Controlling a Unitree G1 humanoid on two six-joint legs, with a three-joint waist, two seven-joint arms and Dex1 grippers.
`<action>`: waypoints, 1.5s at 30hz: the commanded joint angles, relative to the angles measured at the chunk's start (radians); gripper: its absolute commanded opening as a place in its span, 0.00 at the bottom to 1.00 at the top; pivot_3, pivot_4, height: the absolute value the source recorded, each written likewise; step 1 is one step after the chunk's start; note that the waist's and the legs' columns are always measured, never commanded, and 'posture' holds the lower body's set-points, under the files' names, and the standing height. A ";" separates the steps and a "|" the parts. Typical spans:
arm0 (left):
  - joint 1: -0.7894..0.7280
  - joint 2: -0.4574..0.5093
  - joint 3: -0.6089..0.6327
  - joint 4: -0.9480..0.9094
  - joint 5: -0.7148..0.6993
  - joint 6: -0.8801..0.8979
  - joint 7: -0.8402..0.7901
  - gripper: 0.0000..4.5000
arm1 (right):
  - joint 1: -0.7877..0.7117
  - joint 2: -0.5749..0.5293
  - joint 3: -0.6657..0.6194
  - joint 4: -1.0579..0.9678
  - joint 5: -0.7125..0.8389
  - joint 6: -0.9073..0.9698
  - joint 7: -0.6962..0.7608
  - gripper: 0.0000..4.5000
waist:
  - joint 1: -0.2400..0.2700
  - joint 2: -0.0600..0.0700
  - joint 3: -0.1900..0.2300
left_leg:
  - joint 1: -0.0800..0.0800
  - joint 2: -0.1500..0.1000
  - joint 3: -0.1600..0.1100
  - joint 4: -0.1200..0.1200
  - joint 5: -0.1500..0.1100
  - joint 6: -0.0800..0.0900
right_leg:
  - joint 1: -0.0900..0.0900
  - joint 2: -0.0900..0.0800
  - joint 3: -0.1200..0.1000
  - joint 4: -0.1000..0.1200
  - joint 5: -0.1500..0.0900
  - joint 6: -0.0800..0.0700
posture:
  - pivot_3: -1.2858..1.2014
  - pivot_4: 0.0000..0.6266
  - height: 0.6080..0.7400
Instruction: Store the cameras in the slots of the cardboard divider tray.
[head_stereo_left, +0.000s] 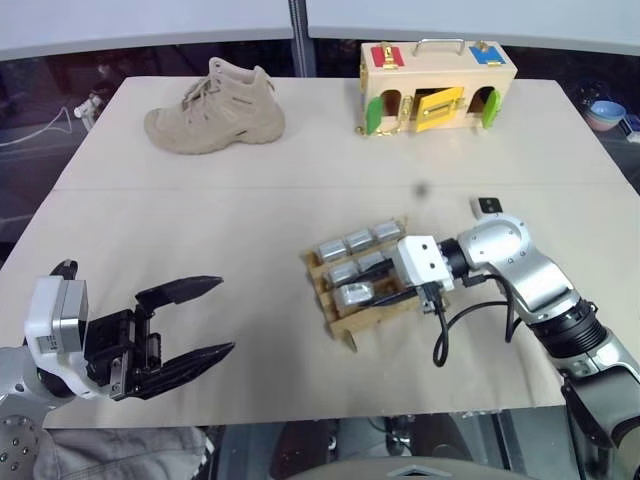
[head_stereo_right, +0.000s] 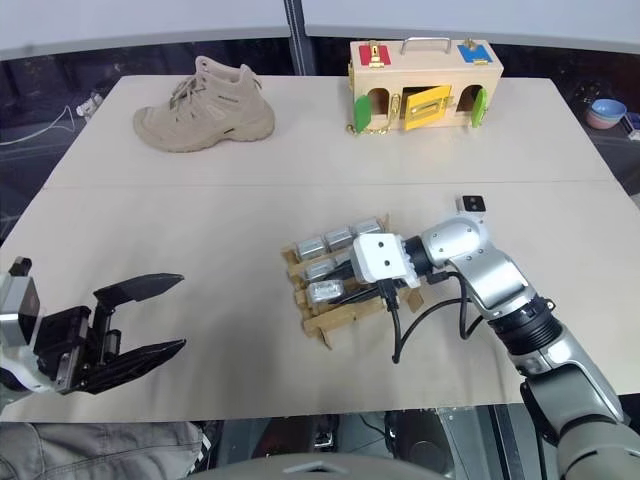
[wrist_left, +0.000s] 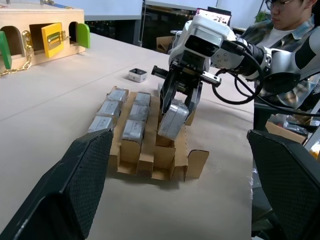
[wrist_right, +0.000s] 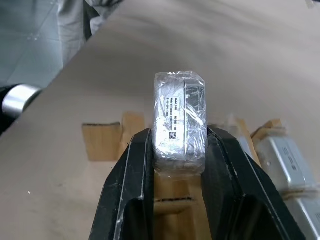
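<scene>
One camera is clamped between the fingers of the right hand, just above the cardboard divider tray at the centre of the frame; several more cameras sit in its slots; another lies apart on the table, right of centre; the left hand, lower left, is spread wide and holds nothing.
</scene>
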 joint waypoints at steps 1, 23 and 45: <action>0.008 0.001 0.010 -0.034 -0.018 -0.003 0.004 1.00 | 0.007 -0.002 0.002 0.012 -0.016 -0.045 0.010 0.17 | 0.000 0.000 0.000 | 0.000 0.000 0.000 0.000 0.000 0.000 | 0.000 0.000 0.000 0.000 0.000 0.000 | 0.52 0.24 1.00; -0.005 0.000 -0.019 -0.029 -0.015 -0.008 0.009 1.00 | 0.036 -0.086 -0.253 -0.332 0.280 0.287 -0.118 0.56 | 0.005 0.001 0.001 | -0.003 0.000 -0.003 0.000 0.000 0.000 | -0.002 -0.002 -0.002 -0.001 0.000 0.001 | 0.52 0.24 1.00; -0.254 0.069 -0.251 -0.026 -0.003 0.036 0.000 1.00 | 0.507 -0.147 -0.580 -0.430 0.155 0.843 -0.936 0.56 | 0.020 0.002 -0.001 | -0.007 -0.004 -0.004 0.000 0.000 0.000 | -0.003 -0.001 -0.003 0.000 0.000 0.002 | 0.52 0.24 1.00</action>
